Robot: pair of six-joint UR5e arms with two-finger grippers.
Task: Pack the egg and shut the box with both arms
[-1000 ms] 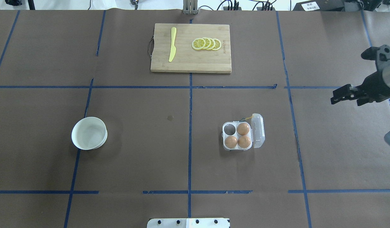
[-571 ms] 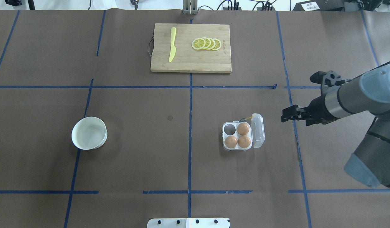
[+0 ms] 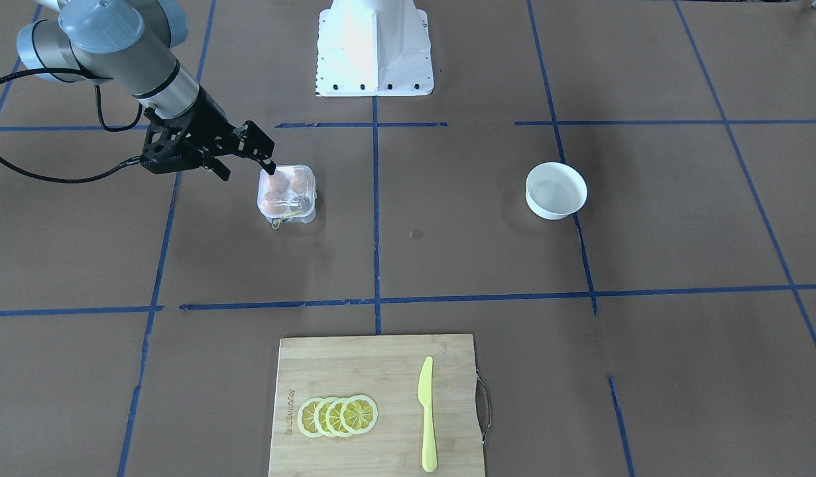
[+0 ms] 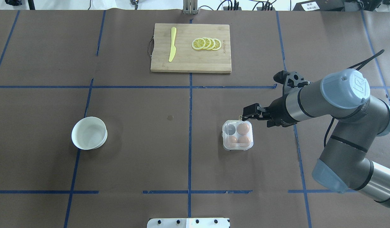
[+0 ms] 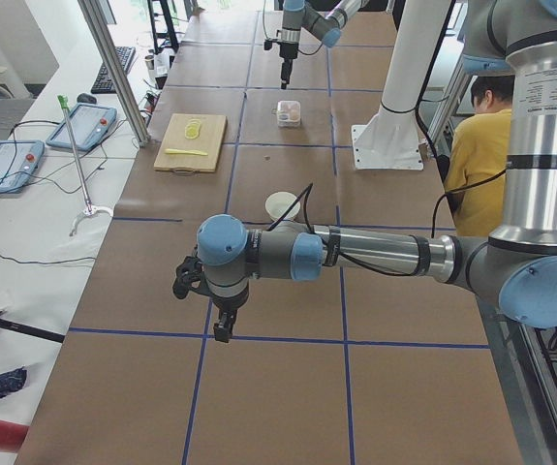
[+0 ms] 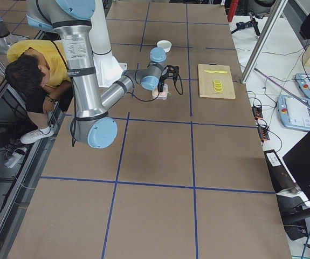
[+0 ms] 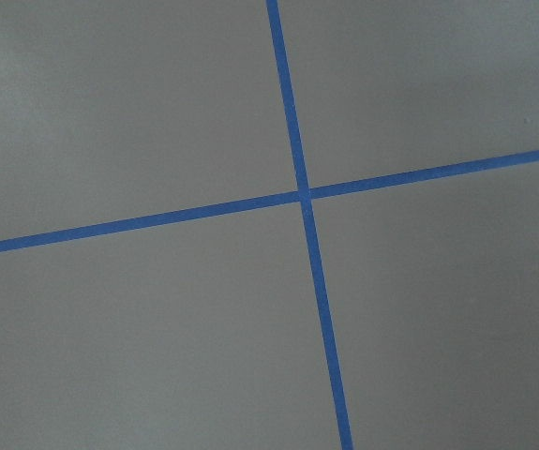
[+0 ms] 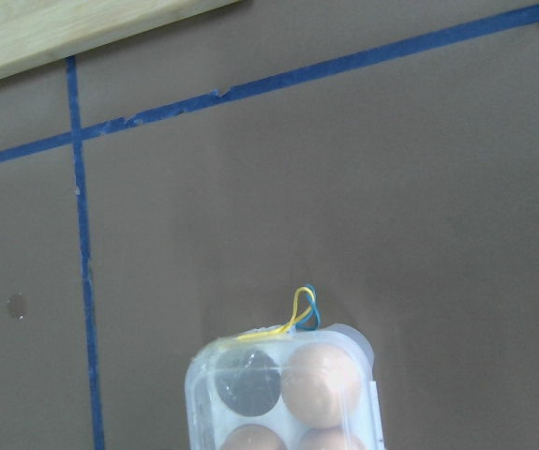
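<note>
Right gripper (image 4: 249, 113) hangs at the box's (image 4: 238, 135) 1 o'clock corner, grasping nothing, finger gap wide | box lid down over three eggs (image 4: 243, 128), fourth cup bare | left gripper (image 5: 222, 325) far off, state cannot be told.

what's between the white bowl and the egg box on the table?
Overhead view: between the bowl and the box lie bare brown paper, one blue tape line running across the gap, and a small round spot.
</note>
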